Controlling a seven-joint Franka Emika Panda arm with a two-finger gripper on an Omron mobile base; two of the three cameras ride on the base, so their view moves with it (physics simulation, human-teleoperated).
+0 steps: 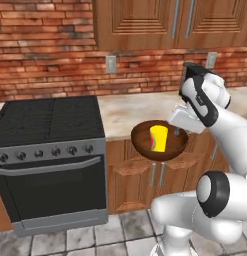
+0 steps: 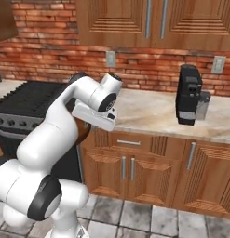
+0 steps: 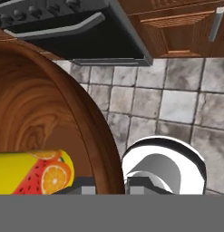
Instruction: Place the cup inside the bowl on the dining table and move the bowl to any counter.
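Closest to the hand camera, the gripper (image 3: 109,185) straddles the rim of the bowl (image 3: 36,113): one dark fingertip sits inside the glossy reddish-brown hollow, the other outside the wall, so the jaws are clenched on the bowl's edge. Just beside the inner fingertip lies the cup (image 3: 34,173), yellow with a watermelon and orange-slice print, resting within the bowl. Past the rim, grey floor tiles (image 3: 177,104) show beneath, so the bowl is carried in the air, touching no surface.

From the left base view, the bowl (image 1: 171,149) hangs in front of the wooden cabinet doors (image 1: 137,182), at about the height of the front edge of the counter (image 1: 130,112) and not resting on it. The cup (image 1: 158,138) stands roughly upright in the bowl's middle. The gripper (image 1: 177,133) meets the bowl at its right rim, with the white arm rising behind it.

To the left of the bowl stands the black stove (image 1: 47,160), its knobs and oven handle facing forward. Further right along the counter (image 2: 153,111), around the middle of its depth, a black coffee machine (image 2: 188,94) stands upright. Behind everything runs the red brick wall (image 2: 51,51) with wooden upper cabinets (image 2: 153,21) above.
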